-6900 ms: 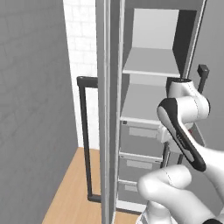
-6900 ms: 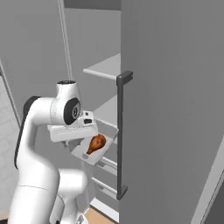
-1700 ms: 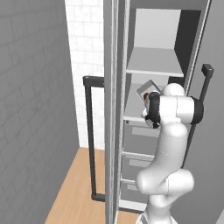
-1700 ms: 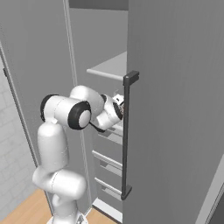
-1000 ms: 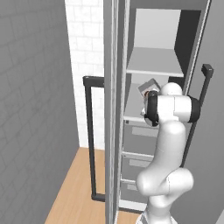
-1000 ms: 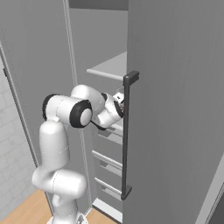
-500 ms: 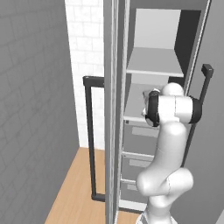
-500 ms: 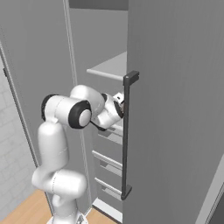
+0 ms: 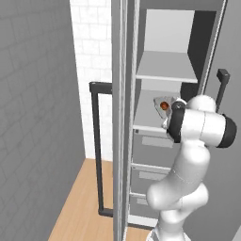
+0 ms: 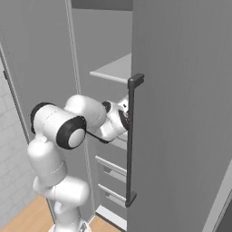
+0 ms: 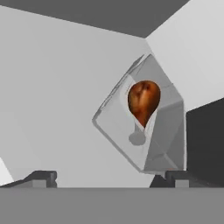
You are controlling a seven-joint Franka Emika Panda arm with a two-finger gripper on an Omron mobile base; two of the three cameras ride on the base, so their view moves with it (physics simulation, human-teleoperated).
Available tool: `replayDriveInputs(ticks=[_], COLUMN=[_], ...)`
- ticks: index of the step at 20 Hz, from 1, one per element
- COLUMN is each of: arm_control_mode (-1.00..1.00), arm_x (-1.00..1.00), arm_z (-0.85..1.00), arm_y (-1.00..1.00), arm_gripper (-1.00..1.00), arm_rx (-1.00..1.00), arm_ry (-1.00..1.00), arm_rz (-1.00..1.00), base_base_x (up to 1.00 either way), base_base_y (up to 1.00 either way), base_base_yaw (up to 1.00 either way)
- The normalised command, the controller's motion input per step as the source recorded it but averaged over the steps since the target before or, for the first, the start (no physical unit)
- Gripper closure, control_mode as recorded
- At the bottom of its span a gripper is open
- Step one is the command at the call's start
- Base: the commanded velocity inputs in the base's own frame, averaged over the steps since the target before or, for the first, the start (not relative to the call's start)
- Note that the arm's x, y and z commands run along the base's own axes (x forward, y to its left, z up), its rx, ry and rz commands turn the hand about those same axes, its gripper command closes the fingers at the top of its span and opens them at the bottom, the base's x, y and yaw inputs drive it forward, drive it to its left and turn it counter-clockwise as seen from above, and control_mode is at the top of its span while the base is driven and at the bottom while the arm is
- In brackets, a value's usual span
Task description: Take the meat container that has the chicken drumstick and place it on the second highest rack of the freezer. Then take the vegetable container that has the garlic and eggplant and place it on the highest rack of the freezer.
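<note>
one meat container (image 11: 144, 127) on freezer (image 9: 164, 108) rack | ahead of gripper (image 11: 107, 177) | gripper spread, empty

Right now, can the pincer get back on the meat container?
Probably yes. In the hand view the meat container with the chicken drumstick sits on the shelf right ahead of the open pincer, tips wide apart, with nothing between them. It lies angled, so the pincer may need rotating.
</note>
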Motion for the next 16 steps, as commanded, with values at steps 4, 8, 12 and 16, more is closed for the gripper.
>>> replayDriveInputs(ticks=[4, 8, 12, 16], arm_control_mode=[-1.00, -1.00, -1.00, -1.00], arm_x=[-0.38, -0.72, -0.73, -0.61], arm_z=[0.54, 0.32, 0.37, 0.54], arm_y=[0.47, 0.35, 0.10, 0.02], arm_gripper=[-1.00, -1.00, -1.00, -1.00], arm_rx=[0.06, 0.18, 0.30, 0.33], arm_ry=[0.03, 0.00, 0.01, 0.04], arm_rz=[-0.23, -0.40, -0.47, -0.49], base_base_x=[0.00, 0.00, 0.00, 0.00], base_base_y=[0.00, 0.00, 0.00, 0.00], base_base_yaw=[0.00, 0.00, 0.00, 0.00])
